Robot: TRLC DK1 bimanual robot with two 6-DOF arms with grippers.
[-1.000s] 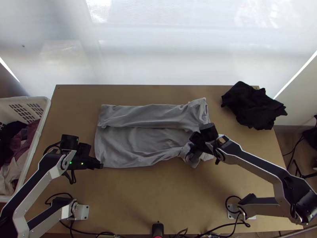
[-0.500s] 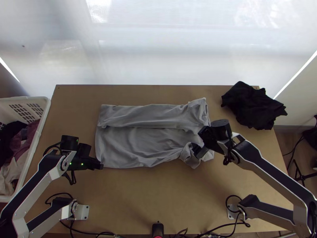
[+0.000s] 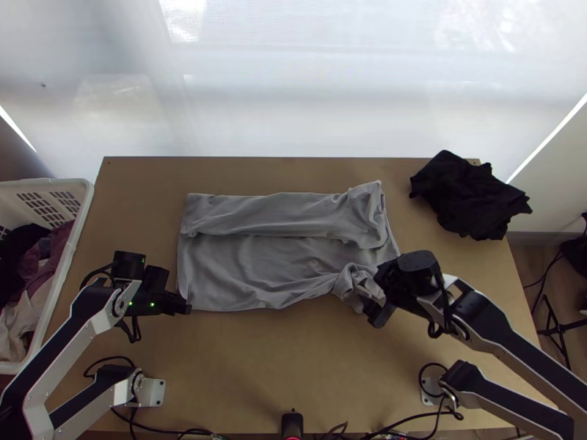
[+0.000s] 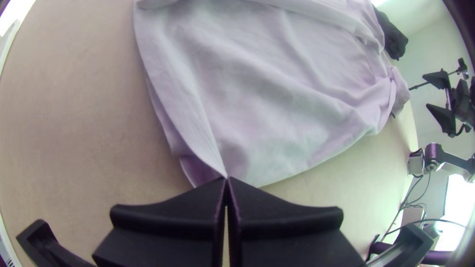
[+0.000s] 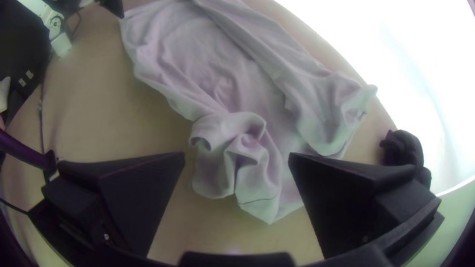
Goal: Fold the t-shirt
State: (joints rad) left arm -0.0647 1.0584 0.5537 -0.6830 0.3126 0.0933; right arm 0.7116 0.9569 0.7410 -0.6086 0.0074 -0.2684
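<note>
So the left gripper [image 3: 186, 306] has its fingers together, clamped on the near left corner of the grey t-shirt [image 3: 271, 268]. The right gripper [image 3: 376, 297] is wide apart, right at the scrunched-up near right end of the shirt; can't really tell if it's touching the fabric. The shirt itself lies across the middle of the table [image 3: 293, 367], its far side folded over in a long strip and the rest pretty flat, just a bit wrinkly, up to that messy bunch. Further out, there's a crumpled black cloth [image 3: 469, 196] at the table's far right corner, and a white basket [image 3: 86, 205] off to the left with dark, maroon and pale clothes [image 3: 22, 271] piled inside.
</note>
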